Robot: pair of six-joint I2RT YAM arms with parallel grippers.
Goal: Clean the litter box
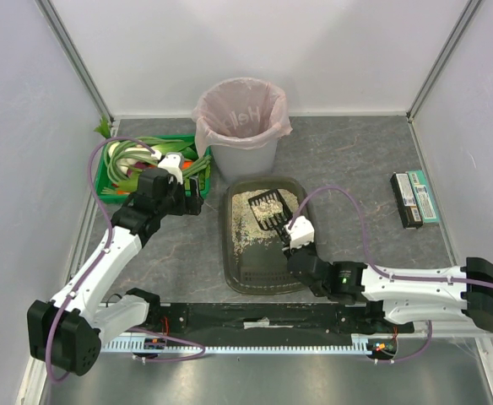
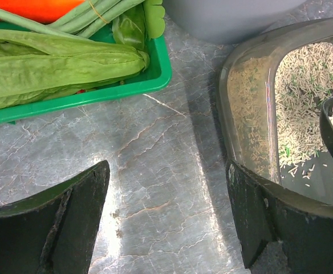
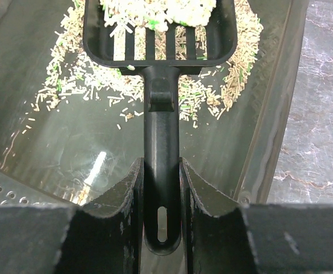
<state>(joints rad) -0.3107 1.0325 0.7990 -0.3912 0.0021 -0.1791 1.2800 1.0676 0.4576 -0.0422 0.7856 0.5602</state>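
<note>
The litter box (image 1: 234, 253) is a dark olive-grey tray at the table's middle, with beige litter (image 1: 248, 221) heaped in its far half. It also shows in the left wrist view (image 2: 240, 97) and the right wrist view (image 3: 269, 142). My right gripper (image 3: 161, 177) is shut on the handle of a black slotted scoop (image 3: 161, 34), which holds a load of litter over the tray; the scoop also shows in the top view (image 1: 267, 208). My left gripper (image 2: 169, 200) is open and empty over bare table, between the green crate and the tray's left wall.
A green crate (image 1: 111, 187) of vegetables stands at the far left (image 2: 149, 83). A grey bin with a pink bag (image 1: 240, 120) stands just behind the tray. Two flat boxes (image 1: 416, 198) lie at the right. White walls close in the table.
</note>
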